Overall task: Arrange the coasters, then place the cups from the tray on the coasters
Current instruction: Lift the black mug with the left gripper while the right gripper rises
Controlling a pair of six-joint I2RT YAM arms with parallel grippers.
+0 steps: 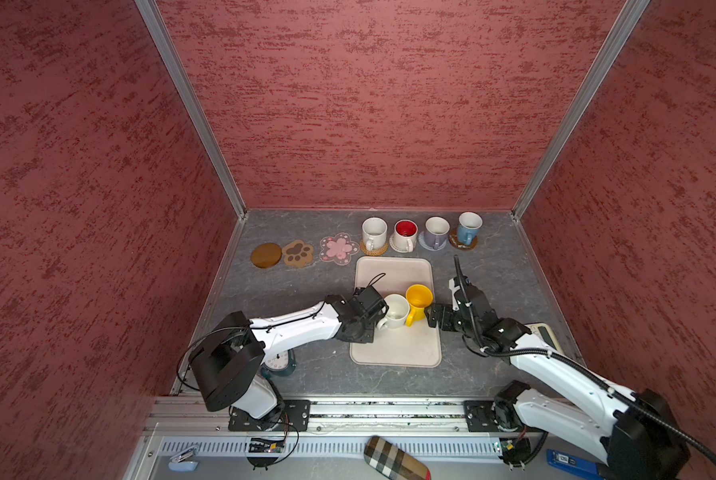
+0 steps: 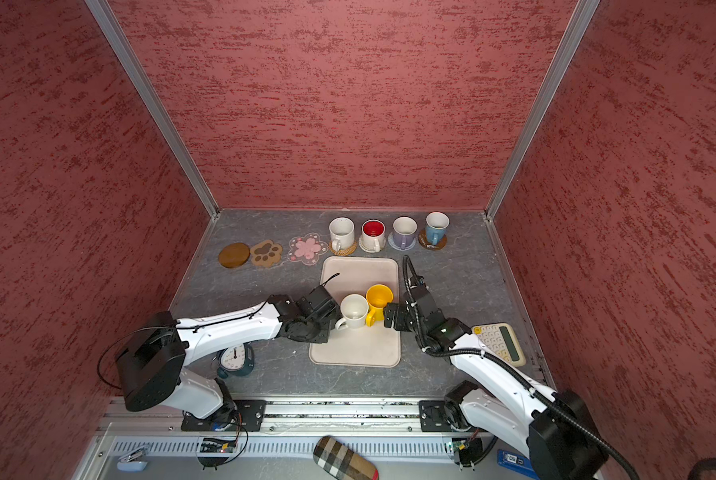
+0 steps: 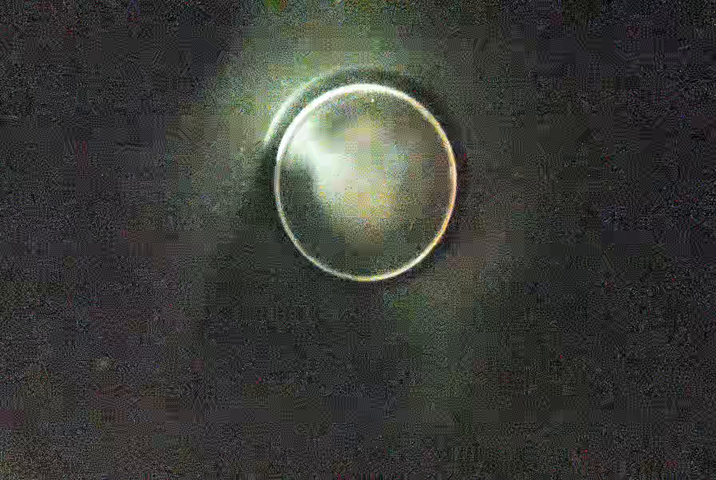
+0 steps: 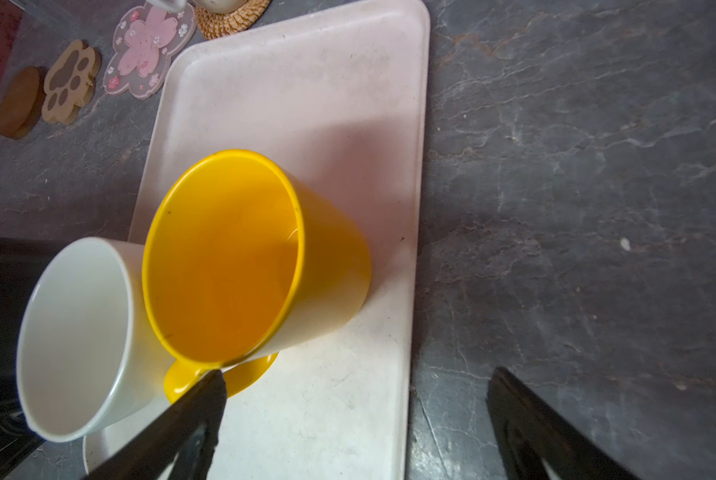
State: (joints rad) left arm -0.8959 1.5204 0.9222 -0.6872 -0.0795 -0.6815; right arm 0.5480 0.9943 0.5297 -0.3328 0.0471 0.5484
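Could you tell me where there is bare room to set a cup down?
Free: the tray's far half and near end; the brown disc, paw and flower coasters. Crowded: mid-tray, where the left gripper and right gripper flank the white cup and yellow cup.

Robot lab test booth, red textured wall panels [image 1: 368,104], aluminium frame posts [image 1: 190,108], grey marbled worktop [image 1: 306,299], rail-mounted white arms [image 1: 298,326]

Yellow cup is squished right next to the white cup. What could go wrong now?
The open right gripper has one finger beside the yellow cup, at its handle. Closing there might shove it into the white cup. The left gripper crowds the white cup's other side, so the two grippers could bump.
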